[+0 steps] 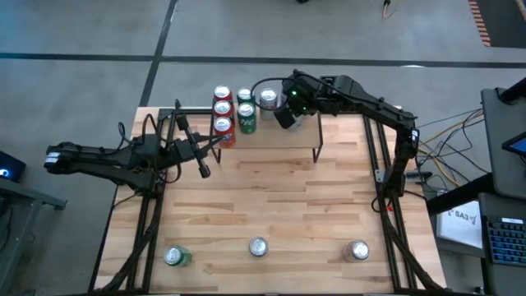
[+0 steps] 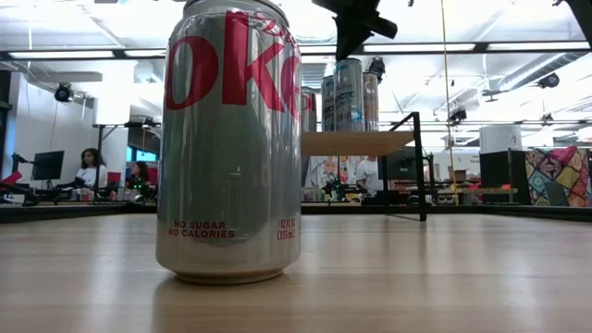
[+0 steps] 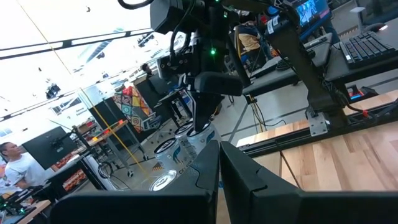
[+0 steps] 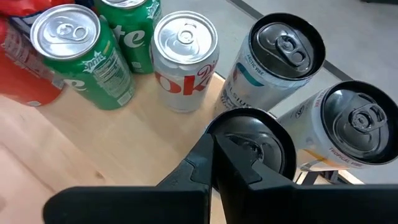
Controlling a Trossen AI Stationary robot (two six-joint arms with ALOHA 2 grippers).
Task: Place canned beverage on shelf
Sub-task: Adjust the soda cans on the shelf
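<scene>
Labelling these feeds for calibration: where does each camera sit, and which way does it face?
High: overhead, straight down on the table; both arms, left hand, right hand at the shelf.
Low: tabletop level, facing past a Diet Coke can to the shelf; right hand overhead.
Left wrist: on left arm, own fingers low, facing the right arm.
Right wrist: looks down past own fingers onto can tops.
Shared: high and right wrist show Sprite cans.

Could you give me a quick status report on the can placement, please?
Right claw over shelf, fingers look closed. Left claw idle beside shelf. Three cans wait on table.
</scene>
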